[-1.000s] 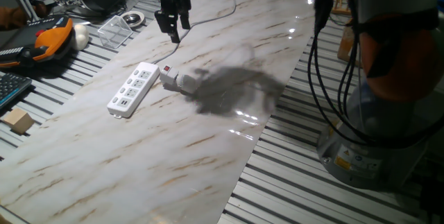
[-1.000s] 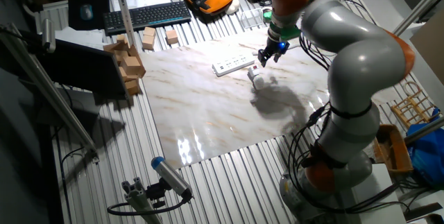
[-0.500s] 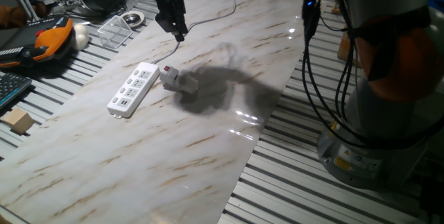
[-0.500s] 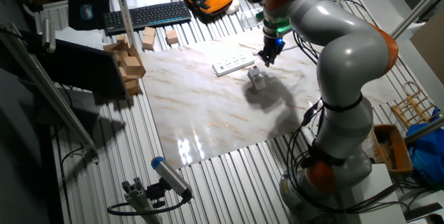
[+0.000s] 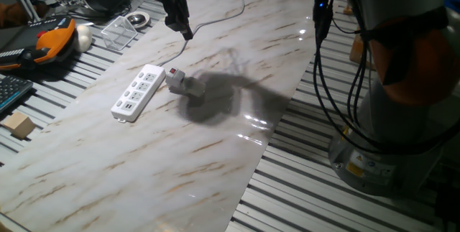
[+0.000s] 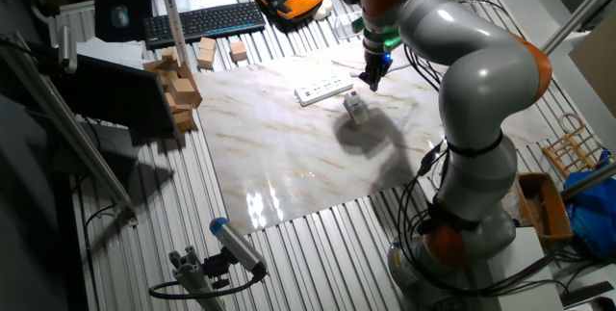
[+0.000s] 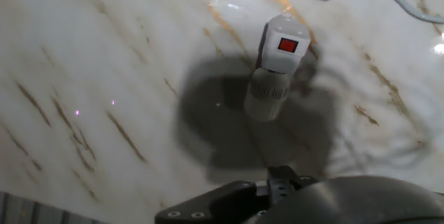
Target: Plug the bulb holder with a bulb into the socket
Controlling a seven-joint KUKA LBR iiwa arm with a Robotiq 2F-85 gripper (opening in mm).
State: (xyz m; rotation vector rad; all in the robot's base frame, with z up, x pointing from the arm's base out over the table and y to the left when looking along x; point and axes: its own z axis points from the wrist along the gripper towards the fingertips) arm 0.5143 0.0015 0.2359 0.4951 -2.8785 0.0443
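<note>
Bulb holder point(image 7: 281, 47) lies beside socket point(image 5: 138, 92).

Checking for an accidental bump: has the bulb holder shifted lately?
No. The bulb holder still lies in the same place beside the socket.

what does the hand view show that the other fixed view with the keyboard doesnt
Only the hand view shows the ribbed bulb fitted at the bulb holder's near end. Only the fixed view shows the gripper above the holder, the full power strip, the keyboard and wooden blocks. Both show the holder lying on the marble table near the strip, not plugged in.
</note>
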